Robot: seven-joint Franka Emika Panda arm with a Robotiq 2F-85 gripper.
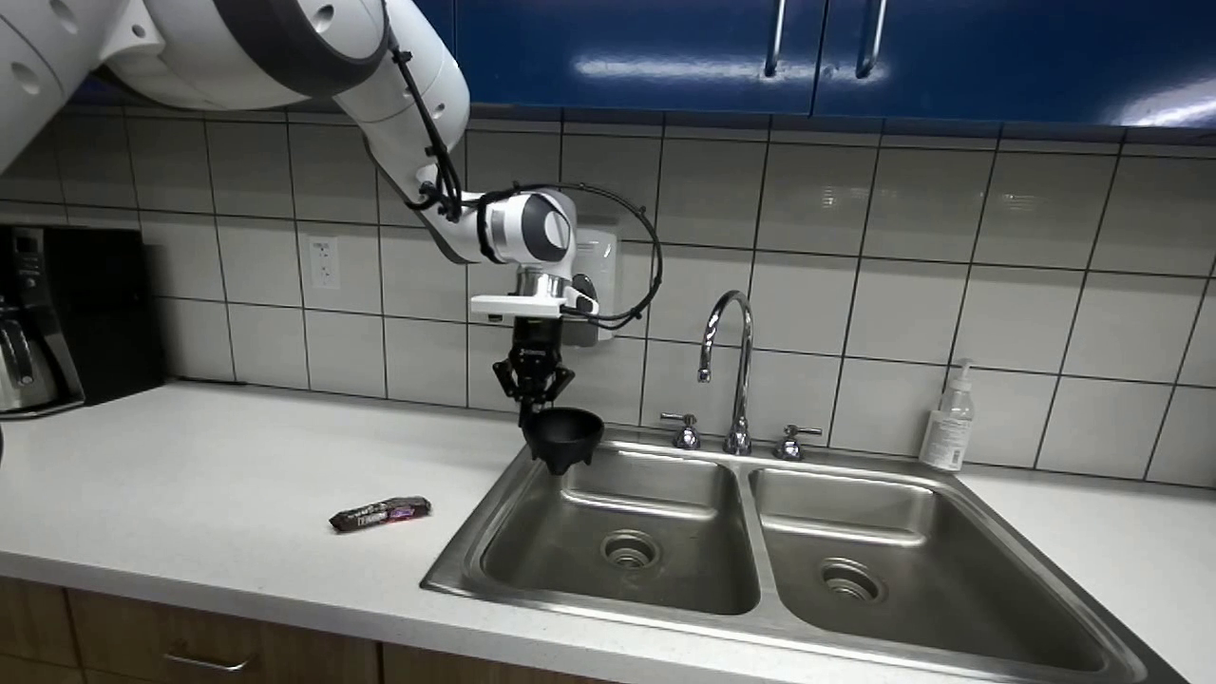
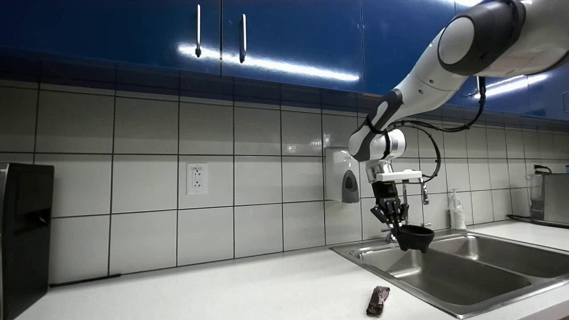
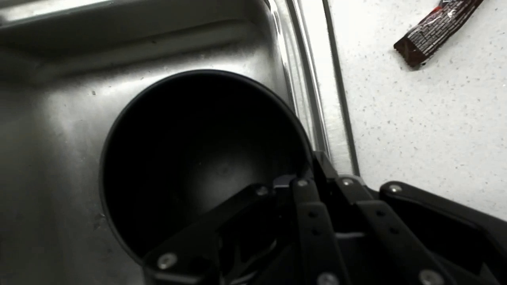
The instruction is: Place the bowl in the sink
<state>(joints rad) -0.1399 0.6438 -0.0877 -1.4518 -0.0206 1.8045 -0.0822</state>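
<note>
The small black bowl (image 1: 564, 442) shows in both exterior views, also here (image 2: 417, 240), held above the back left corner of the left basin of the steel sink (image 1: 560, 570). In the wrist view the bowl (image 3: 198, 130) opens toward the camera, with the basin floor (image 3: 67, 118) beneath it. My gripper (image 1: 529, 408) points down and is shut on the bowl's rim. In the wrist view its fingertips (image 3: 315, 166) pinch the rim, one inside and one outside. The gripper hides part of the bowl there.
A dark wrapped bar (image 1: 380, 513) lies on the counter left of the sink. The chrome faucet (image 1: 741, 380) and its handles stand behind the sink. A soap bottle (image 1: 948, 423) stands at the back right. A wall dispenser (image 2: 342, 175) hangs behind the arm. A coffee machine (image 1: 85, 313) stands far left.
</note>
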